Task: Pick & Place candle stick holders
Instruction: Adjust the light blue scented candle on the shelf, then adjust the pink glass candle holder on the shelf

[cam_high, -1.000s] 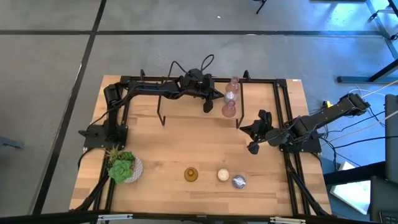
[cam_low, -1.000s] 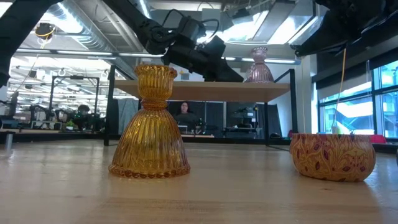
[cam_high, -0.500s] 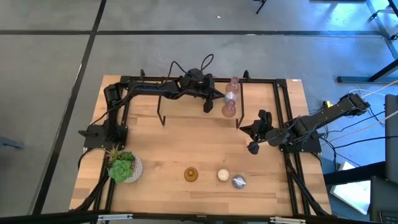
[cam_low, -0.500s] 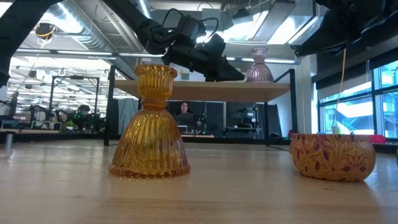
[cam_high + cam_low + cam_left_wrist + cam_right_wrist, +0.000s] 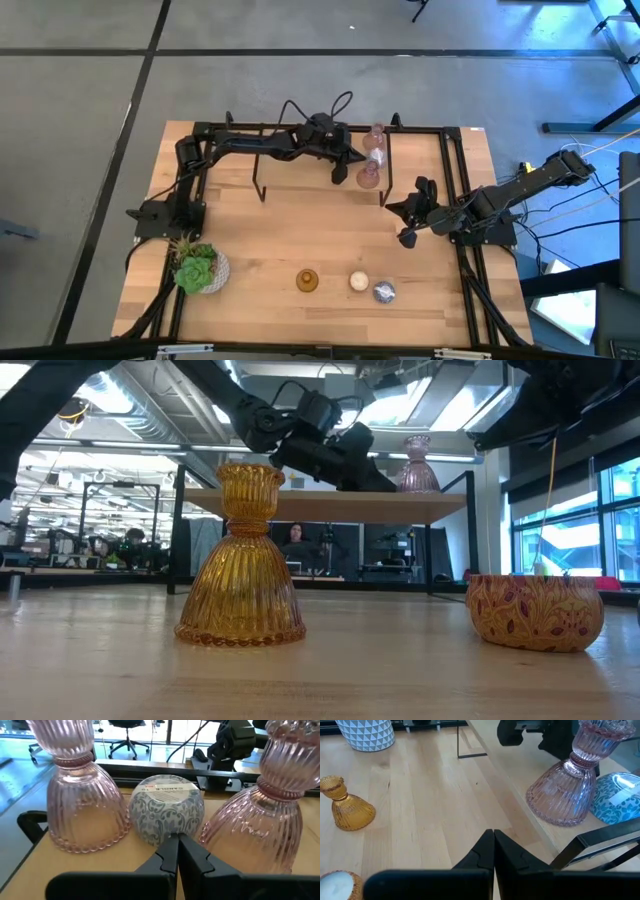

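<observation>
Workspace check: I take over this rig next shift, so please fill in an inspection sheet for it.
Surface: wooden table, with a raised shelf at the back.
Job's things: two pink glass holders and a blue-patterned round one between them on the shelf; amber holder, cream holder and silvery holder in a row on the table's front.
Clutter: succulent in white pot, front left.
Grippers: left gripper fingers shut, in front of the blue-patterned holder; right gripper fingers shut, over the table's right side, holding nothing.
Cables: looped black cable on the left arm.
Surroundings: a person beyond the table.
</observation>
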